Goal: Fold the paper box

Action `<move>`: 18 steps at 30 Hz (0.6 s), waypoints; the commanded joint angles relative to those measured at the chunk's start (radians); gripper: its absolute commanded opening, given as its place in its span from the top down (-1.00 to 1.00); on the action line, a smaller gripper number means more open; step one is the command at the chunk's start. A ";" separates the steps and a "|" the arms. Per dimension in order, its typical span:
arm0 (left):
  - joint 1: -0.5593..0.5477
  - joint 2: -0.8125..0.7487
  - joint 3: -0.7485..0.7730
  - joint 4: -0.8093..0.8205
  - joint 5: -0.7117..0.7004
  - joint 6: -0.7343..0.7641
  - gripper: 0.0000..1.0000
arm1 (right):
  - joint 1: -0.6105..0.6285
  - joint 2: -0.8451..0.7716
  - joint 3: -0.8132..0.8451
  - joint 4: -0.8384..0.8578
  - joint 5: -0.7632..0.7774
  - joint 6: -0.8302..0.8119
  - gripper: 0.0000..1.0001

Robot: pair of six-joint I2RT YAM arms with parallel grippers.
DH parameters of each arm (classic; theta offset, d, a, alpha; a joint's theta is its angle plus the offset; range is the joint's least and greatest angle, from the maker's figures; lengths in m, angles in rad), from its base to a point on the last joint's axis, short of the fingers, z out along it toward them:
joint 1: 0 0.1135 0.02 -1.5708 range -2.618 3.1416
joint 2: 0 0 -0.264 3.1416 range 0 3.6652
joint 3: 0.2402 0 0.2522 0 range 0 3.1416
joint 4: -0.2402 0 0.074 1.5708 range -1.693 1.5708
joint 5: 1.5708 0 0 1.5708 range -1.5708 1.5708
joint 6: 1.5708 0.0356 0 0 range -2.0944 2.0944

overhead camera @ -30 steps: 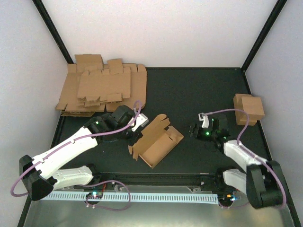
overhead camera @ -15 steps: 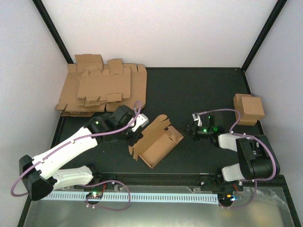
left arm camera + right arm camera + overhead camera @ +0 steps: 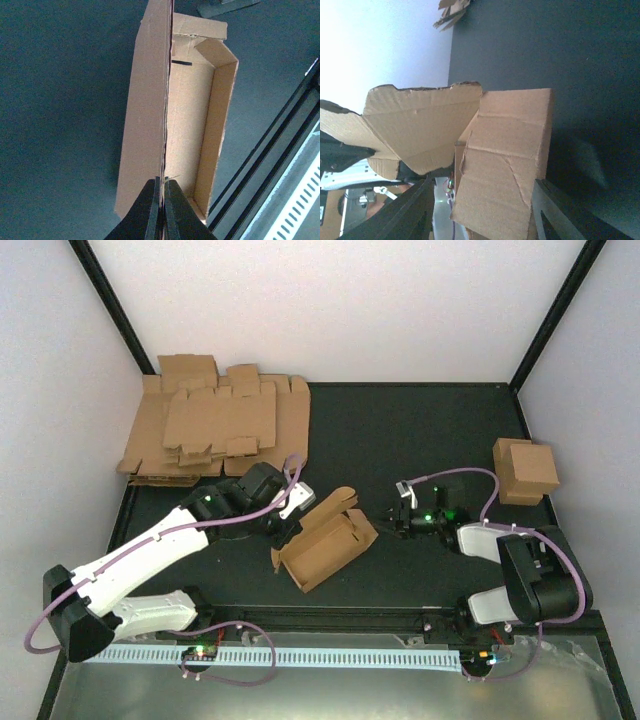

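left claw (image 3: 163,190) on paper box (image 3: 186,125) edge

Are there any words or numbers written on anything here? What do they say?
None: no words, numbers, labels or signs can be read in any view.
The paper box, the pile of flat blanks and the small folded box are all plain brown cardboard with no print.

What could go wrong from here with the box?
1. The left end effector pinches only one thin wall of the box; a push from the side may pull it free or bend it.
2. The open right end effector faces an end panel that already shows creases; pressing there may buckle it.
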 commanded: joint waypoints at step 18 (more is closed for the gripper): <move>0.020 -0.012 0.035 0.071 -0.010 -0.048 0.97 | 0.069 -0.011 0.026 -0.164 0.014 -0.175 -0.16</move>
